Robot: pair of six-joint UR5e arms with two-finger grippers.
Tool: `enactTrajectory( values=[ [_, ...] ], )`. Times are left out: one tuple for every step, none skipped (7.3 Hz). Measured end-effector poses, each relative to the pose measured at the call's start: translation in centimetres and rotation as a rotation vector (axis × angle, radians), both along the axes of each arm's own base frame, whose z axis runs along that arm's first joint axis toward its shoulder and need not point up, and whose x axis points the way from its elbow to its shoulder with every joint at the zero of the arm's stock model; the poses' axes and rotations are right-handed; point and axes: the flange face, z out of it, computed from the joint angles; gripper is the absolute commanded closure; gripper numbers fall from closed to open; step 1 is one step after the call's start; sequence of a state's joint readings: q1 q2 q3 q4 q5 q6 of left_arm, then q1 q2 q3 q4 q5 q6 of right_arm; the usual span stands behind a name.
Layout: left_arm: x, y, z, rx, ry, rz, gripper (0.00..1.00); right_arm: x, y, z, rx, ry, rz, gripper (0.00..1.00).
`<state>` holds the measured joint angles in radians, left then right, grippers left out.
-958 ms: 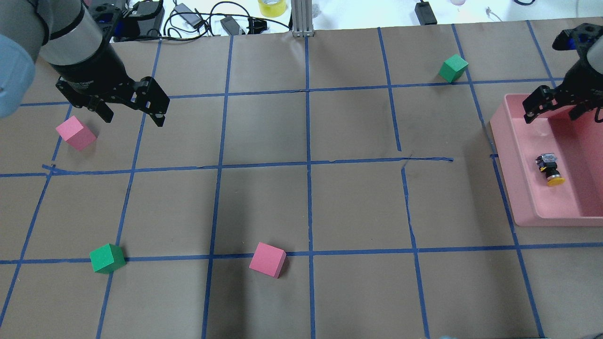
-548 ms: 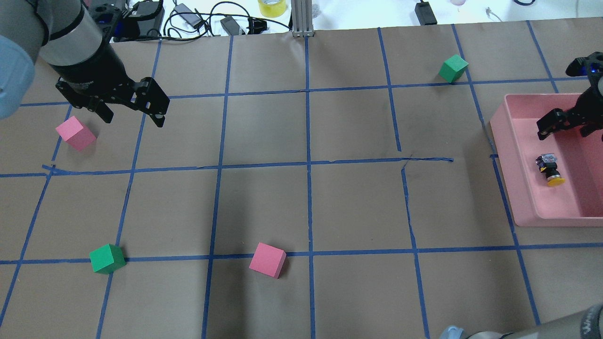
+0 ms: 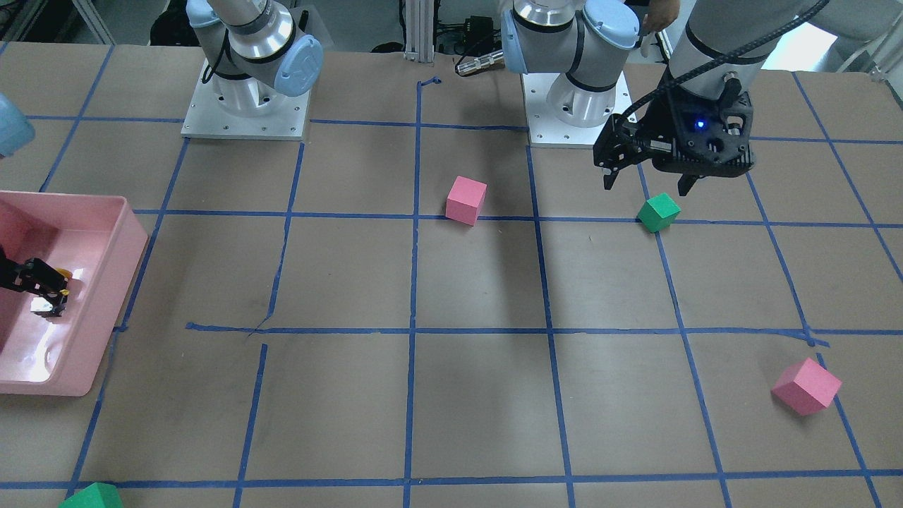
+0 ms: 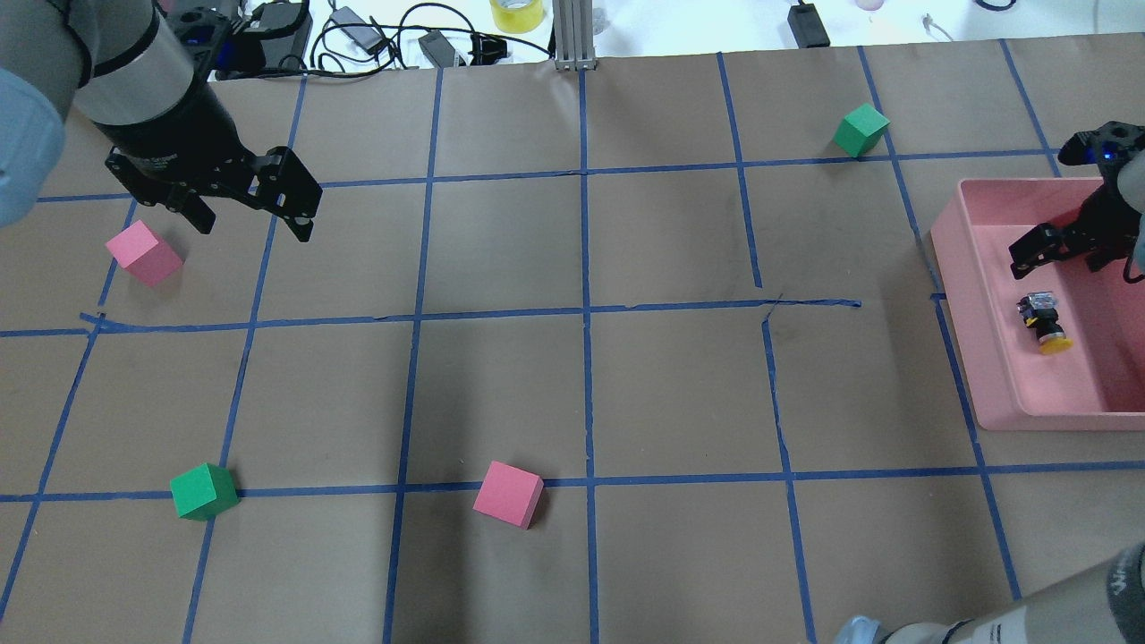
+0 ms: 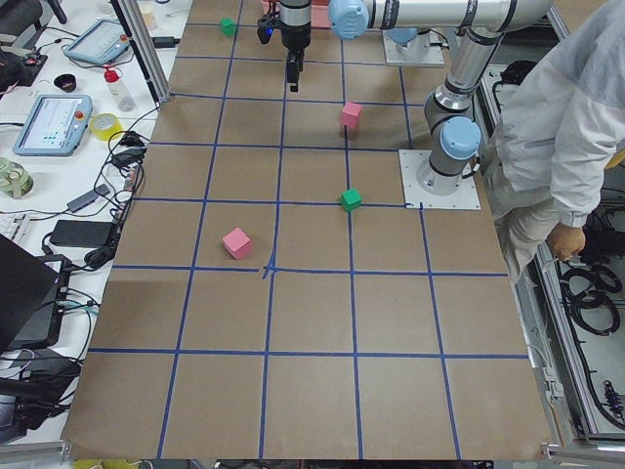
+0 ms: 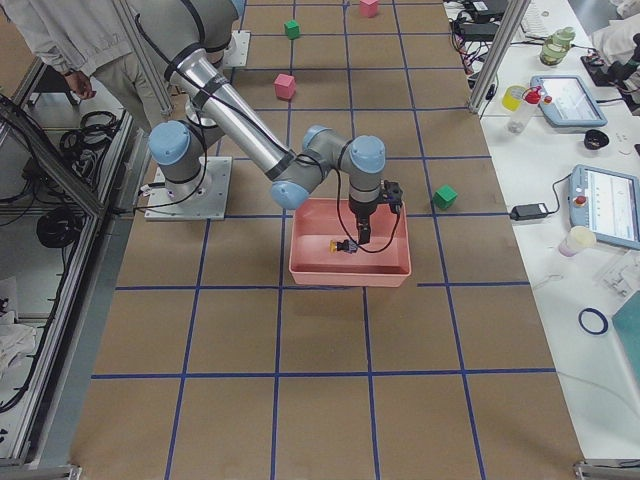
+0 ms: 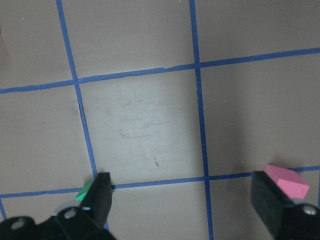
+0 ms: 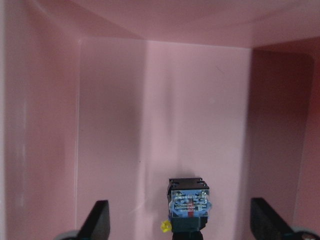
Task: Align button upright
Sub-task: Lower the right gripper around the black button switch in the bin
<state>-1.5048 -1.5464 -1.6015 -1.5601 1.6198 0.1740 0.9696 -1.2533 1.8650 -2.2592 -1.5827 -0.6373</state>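
Note:
The button [image 4: 1042,322] lies on its side on the floor of the pink bin [image 4: 962,295]. Its yellow cap points toward the near table edge and its base block toward my right gripper [image 4: 1060,261]. The right gripper is open and empty, high over the bin floor, just behind the base end. In the right wrist view the button's base [image 8: 189,200] sits at the bottom centre, between the two fingers [image 8: 97,220] and apart from both. My left gripper [image 4: 253,224] is open and empty, hovering high over the far left of the table.
A pink cube [image 4: 143,252] lies near the left gripper. A green cube [image 4: 203,490] and another pink cube [image 4: 508,494] lie toward the front, and a green cube [image 4: 860,130] at the back right. The bin walls [image 8: 40,150] enclose the space below the right gripper.
The right gripper has moved down toward the button, still open. The button and the left arm have not moved.

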Motion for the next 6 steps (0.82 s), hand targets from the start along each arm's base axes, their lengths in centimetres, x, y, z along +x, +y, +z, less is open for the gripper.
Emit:
enactTrajectory(
  values=[
    [0.0,0.0,0.0,0.0,0.0,0.0,0.0,-0.1,-0.1,-0.3,-0.002,0.0,0.002,0.0],
    [0.0,0.0,0.0,0.0,0.001,0.0,0.0,-0.1,-0.2,-0.6,-0.003,0.002,0.002,0.0],
    [0.0,0.0,0.0,0.001,0.001,-0.001,0.0,-0.2,-0.2,-1.1,-0.006,0.007,0.002,0.0],
    [0.0,0.0,0.0,0.001,0.001,-0.002,0.0,-0.2,-0.2,-1.6,-0.01,0.012,0.002,0.0],
    [0.0,0.0,-0.1,0.001,0.001,-0.003,0.0,0.0,0.0,-2.4,-0.007,0.006,0.002,0.0],
    [0.0,0.0,-0.1,0.001,0.001,-0.004,0.0,0.3,0.4,-3.1,0.001,-0.006,0.001,0.0]
  ],
)
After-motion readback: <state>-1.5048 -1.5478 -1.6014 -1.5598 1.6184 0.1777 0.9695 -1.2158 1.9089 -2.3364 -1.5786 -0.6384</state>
